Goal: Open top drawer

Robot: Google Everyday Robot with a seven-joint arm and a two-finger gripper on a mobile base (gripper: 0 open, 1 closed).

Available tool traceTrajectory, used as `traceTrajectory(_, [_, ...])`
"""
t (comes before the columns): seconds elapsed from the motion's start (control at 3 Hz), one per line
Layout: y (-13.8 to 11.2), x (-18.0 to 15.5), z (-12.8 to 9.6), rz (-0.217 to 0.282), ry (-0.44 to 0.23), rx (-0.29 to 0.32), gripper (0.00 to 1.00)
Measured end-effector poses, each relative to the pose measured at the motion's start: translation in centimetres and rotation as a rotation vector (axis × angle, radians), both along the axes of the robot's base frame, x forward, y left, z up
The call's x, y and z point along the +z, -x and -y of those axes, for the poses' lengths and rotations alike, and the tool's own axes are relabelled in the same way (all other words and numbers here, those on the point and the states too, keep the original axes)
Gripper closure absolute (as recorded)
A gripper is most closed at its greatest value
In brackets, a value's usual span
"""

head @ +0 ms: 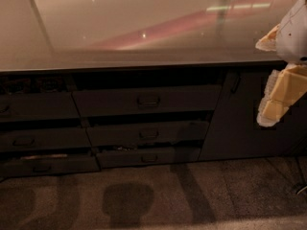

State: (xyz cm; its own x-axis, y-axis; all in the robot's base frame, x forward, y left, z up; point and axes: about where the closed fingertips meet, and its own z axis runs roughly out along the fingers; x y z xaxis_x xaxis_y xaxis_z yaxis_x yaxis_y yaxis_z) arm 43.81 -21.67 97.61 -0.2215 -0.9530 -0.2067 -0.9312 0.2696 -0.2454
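Gripper (274,107): at the right edge, in the air in front of the cabinet door (240,119).
Gripper opening: fully open.
Top drawer (110,102): middle column, just under the countertop (124,28), above two shallower drawers.
Drawer versus gripper: well to its left, about level, apart.
Handle (148,100): centred on the front, untouched.

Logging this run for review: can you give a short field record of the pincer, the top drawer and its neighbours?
pincer: right edge of view, in front of the cabinet door, clear of the drawers
top drawer: centre column, just under the countertop, not touched
handle: small loop, centred on its front
shallower drawers: two stacked below it
cabinet door: right of the drawers
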Motion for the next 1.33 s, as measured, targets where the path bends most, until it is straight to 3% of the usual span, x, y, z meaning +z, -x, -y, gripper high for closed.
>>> traceTrajectory(0.33, [0.0,0.0,0.0,0.0,0.0,0.0,0.0])
traceTrajectory(1.0, [-3.9,1.0,-2.6,-0.016,-0.107,0.097,0.0])
traceTrajectory(1.33, [-6.2,1.2,-6.5,-0.026,-0.13,0.17,0.0])
